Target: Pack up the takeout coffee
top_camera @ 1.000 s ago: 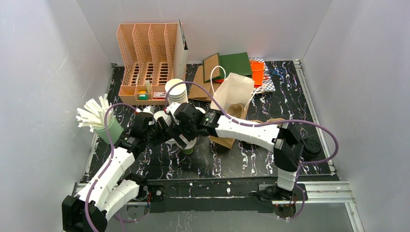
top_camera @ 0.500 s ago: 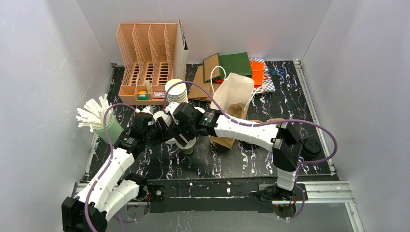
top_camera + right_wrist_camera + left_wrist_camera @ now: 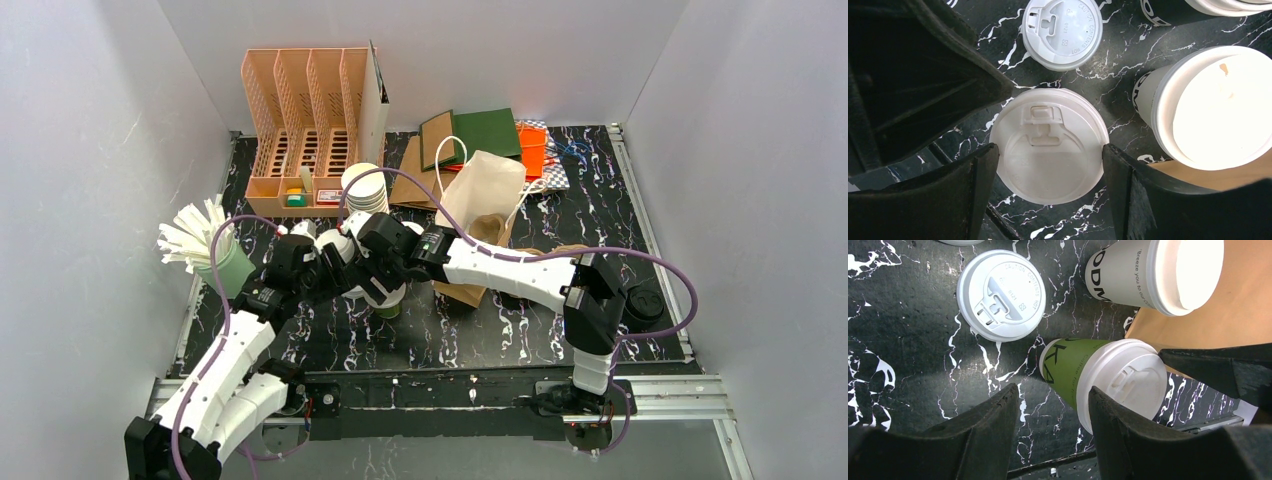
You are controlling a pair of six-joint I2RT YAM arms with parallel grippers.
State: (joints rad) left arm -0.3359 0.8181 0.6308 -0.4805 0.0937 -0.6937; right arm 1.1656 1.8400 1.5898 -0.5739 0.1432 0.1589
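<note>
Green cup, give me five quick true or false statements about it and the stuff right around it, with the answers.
1. The green cup wears a white lid. True.
2. The white cup beside it is lidded as well. True.
3. A loose lid lies flat on the table. True.
4. The green cup lies tipped over on its side. False: it stands upright on the table.
5. The right pincer has a finger on each side of the green cup's lid. True.
</note>
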